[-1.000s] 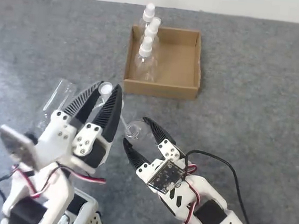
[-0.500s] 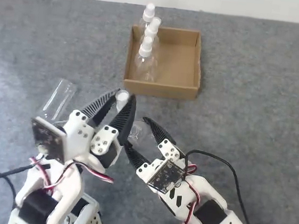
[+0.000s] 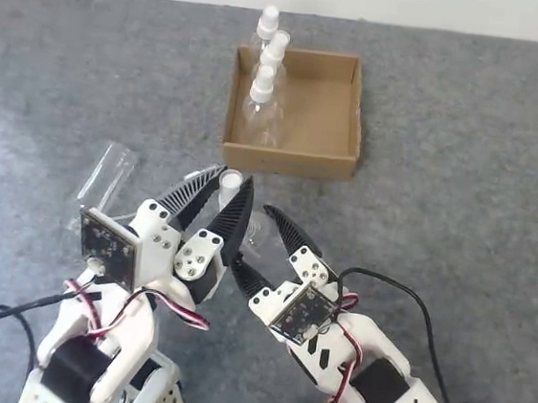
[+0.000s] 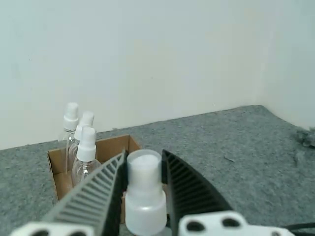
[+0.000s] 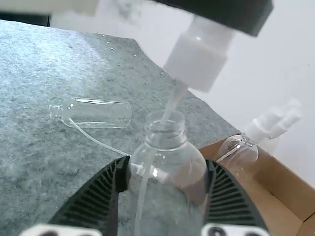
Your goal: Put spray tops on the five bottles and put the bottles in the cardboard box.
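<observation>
Three capped bottles [image 3: 263, 95] in cardboard box [image 3: 288, 161]; left gripper [image 3: 231, 179] pinches spray top [image 4: 144, 189] over right gripper [image 3: 253, 240]'s clamped bottle [image 5: 170, 162]; fifth bottle [image 3: 106, 177] bare.

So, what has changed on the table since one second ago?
The left gripper, shut on the spray top, moved down towards the bottle in the right gripper; its tube now enters the neck. The right gripper kept its hold. The box, its three bottles and the lying bottle stayed.

Clear bottle [image 5: 167, 164] (its lower half) out of frame, base unseen
</observation>
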You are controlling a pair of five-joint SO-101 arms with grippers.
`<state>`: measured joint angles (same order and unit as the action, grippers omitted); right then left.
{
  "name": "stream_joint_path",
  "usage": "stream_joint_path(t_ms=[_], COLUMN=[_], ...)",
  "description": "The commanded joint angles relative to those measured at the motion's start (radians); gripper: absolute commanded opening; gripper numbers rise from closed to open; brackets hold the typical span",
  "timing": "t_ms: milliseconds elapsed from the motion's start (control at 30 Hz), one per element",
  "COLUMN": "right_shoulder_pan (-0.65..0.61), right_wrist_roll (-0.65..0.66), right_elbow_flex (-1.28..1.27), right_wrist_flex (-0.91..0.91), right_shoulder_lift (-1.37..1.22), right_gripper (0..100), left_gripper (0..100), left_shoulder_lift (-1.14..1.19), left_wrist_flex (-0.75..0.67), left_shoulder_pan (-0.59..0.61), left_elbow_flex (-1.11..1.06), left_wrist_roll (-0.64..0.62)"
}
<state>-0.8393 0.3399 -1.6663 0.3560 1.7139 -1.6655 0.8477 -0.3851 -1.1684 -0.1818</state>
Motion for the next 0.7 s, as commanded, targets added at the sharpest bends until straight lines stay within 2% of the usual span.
stream_joint_path(t_ms=[0,500,667], right_shoulder_pan=[0.044,0.054,0.056], right_wrist_roll=[0.015,0.015,0.015], right_elbow_flex=[-0.018,-0.018,-0.018], right_wrist_flex=[-0.045,-0.045,-0.045], right_shoulder_lift=[0.041,0.041,0.041], right_gripper=[11.4,11.4,11.4], left_gripper=[8,9,15], left_shoulder_lift=[0.003,-0.003,-0.003], left_wrist_flex=[0.025,0.018,0.018], left_shoulder_pan=[0.000,-0.068,-0.066], left_elbow_flex=[0.004,-0.033,-0.031], left_wrist_roll=[0.015,0.106,0.101])
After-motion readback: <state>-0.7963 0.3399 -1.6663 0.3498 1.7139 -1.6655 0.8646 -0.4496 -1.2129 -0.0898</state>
